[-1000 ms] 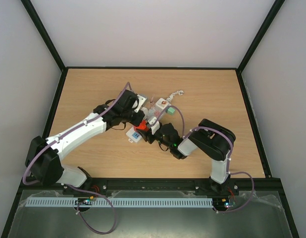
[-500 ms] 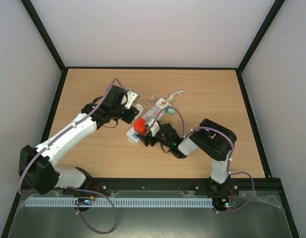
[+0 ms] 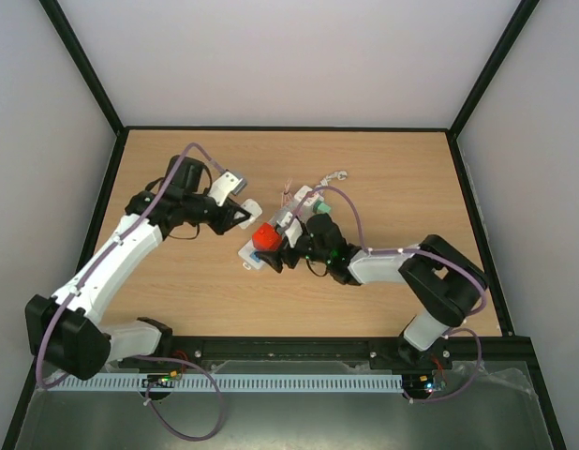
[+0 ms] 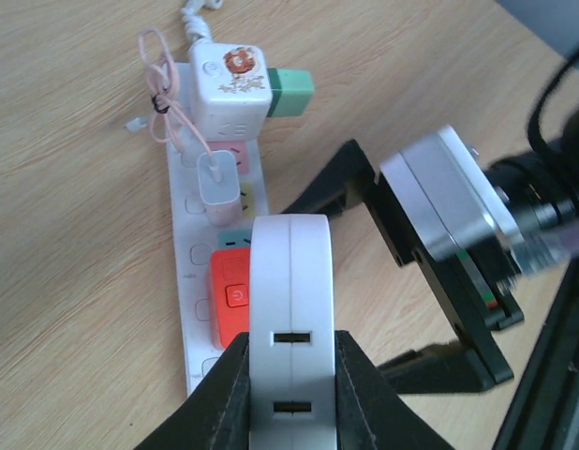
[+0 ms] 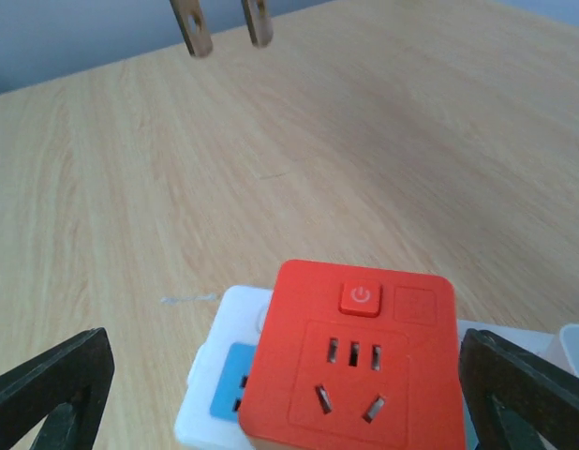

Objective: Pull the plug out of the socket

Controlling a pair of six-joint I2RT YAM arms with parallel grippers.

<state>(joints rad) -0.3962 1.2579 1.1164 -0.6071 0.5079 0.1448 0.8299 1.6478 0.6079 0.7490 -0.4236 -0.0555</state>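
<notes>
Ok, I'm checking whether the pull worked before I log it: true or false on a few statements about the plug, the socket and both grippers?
1. The left gripper has its jaws shut on the white plug. True.
2. The white plug sits in the socket. False: it hangs clear, its prongs bare in the air.
3. The right gripper has its jaws open, one on each side of the red adapter. True.
4. The red adapter is held by the left gripper. False: it sits on the socket.
</notes>
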